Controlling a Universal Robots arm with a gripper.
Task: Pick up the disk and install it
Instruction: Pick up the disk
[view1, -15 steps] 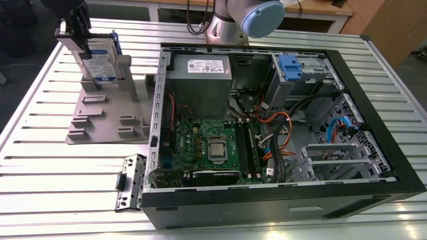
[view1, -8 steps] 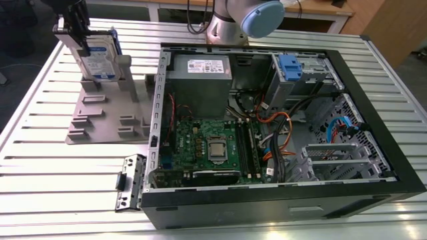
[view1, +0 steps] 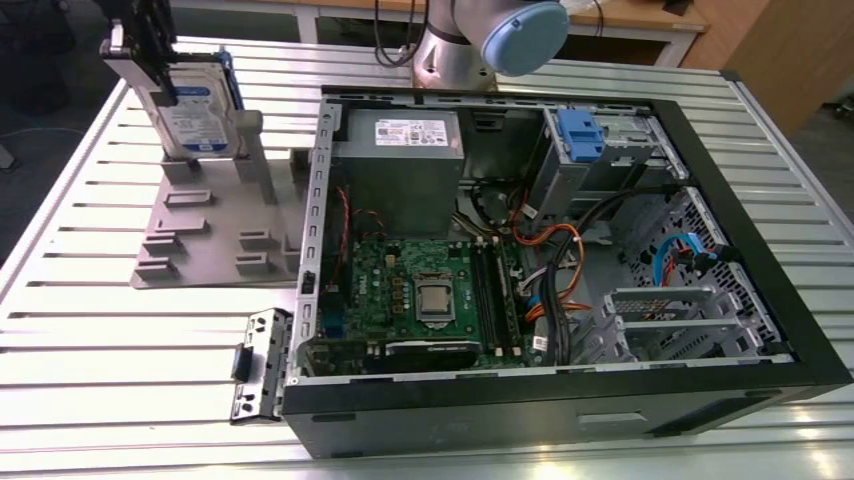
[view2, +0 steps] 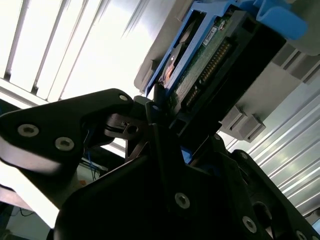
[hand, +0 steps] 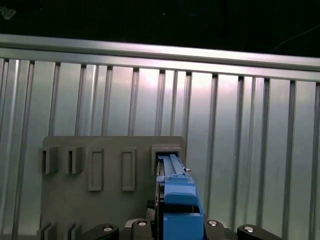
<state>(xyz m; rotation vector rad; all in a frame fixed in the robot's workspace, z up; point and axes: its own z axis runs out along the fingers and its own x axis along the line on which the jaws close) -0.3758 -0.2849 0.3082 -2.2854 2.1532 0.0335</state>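
Note:
The disk (view1: 198, 105), silver with a white-and-blue label and blue side rails, stands on edge in a slot of the grey holder (view1: 200, 230) at the exterior view's far left. My gripper (view1: 160, 85) comes down on it from above, fingers closed against its two faces. In the second wrist view the black fingers (view2: 155, 112) clamp the disk (view2: 200, 65) by its upper edge, its green circuit board facing the camera. In the first wrist view the blue rail of the disk (hand: 177, 200) runs from my gripper (hand: 175, 227) down into the holder (hand: 107, 200) slot.
An open computer case (view1: 316, 200) lies on the slatted metal table (view1: 120, 380), to the exterior view's right of the holder. Inside are a grey power supply (view1: 398, 140), a motherboard (view1: 414, 290), cables and a blue latch (view1: 577, 130). A loose metal bracket (view1: 260, 365) lies beside the case.

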